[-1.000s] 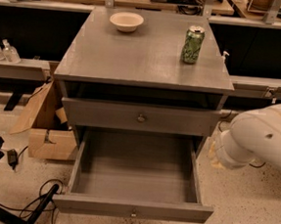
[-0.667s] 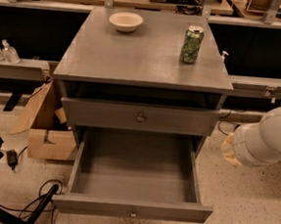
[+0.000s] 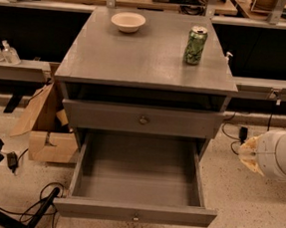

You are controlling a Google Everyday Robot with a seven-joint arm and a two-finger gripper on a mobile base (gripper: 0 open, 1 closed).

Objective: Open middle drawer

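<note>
The grey cabinet (image 3: pixel 137 60) stands in the middle of the camera view. Its upper drawer front (image 3: pixel 107 117) with a round metal knob (image 3: pixel 143 119) is shut. Below it the middle drawer (image 3: pixel 138 173) is pulled far out and empty, with its front (image 3: pixel 94 209) and small knob (image 3: pixel 135 217) towards me. Anything lower is hidden under it. My gripper's pale fingers and a white rounded arm link (image 3: pixel 279 155) show at the right edge, clear of the cabinet.
A white bowl (image 3: pixel 128 21) and a green can (image 3: pixel 195 45) stand on the cabinet top. A cardboard box (image 3: pixel 48 137) sits on the floor to the left, with black cables (image 3: pixel 19 210) and a black stand by the front left. Benches run behind the cabinet.
The white arm has drawn back to the right, away from the cabinet, and now shows only at the frame's edge. The drawer stays pulled out.
</note>
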